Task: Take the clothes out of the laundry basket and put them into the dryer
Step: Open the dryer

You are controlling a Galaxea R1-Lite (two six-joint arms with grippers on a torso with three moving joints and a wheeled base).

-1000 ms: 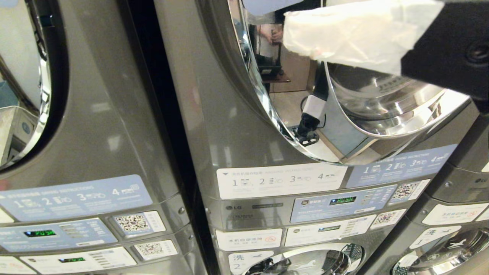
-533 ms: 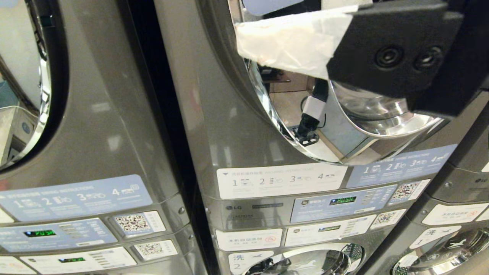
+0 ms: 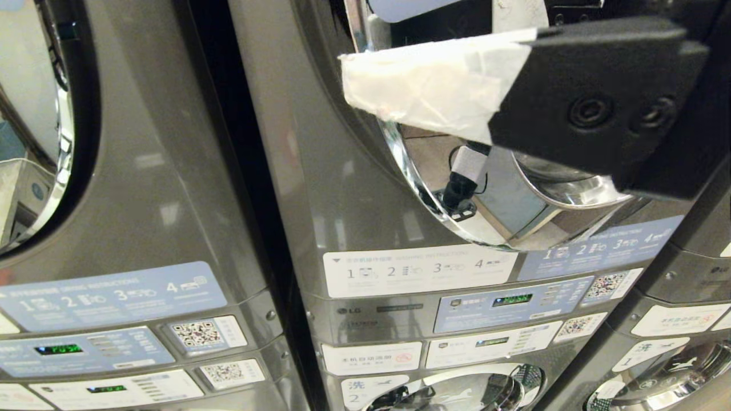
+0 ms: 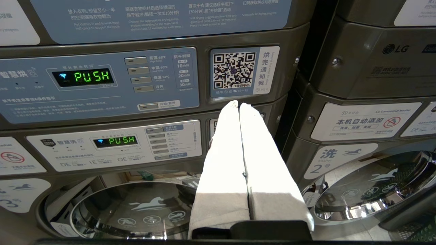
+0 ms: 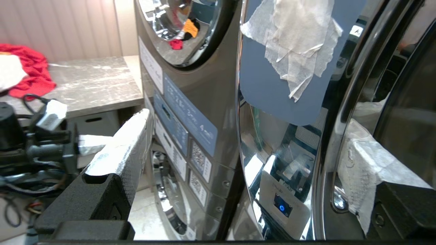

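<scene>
1. Clothes show only in the right wrist view. A sliver of green lattice at the edge of the left wrist view may be the basket [image 4: 424, 234], low beside the machines, but that cannot be told for sure. Nothing is loaded.
2. In the head view the right gripper [image 5: 245, 136] has swung further left and a little lower across the dryer door [image 3: 434, 177] than a second ago. Its white-wrapped finger [image 3: 428, 94] now reaches past the door's chrome rim onto the grey dryer [image 3: 320, 171] front.
3. The jaws stand spread as wide as they go and hold nothing.
4. My reading: this is a reach for the door's edge, so the step in hand is opening the dryer. Fetching clothes comes after.
5. The head view shows only one finger. The right wrist view shows both, well apart, with the door's rim between them. Whether either touches the door cannot be told.
6. The right wrist view also shows a counter [image 5: 98, 85] beside the machines, with red cloth [image 5: 29, 73] at its far edge.
7. Both wrist views show the left gripper [image 4: 239, 106]. It is parked with its fingers pressed together, empty, facing the control panels [image 4: 98, 83].
</scene>
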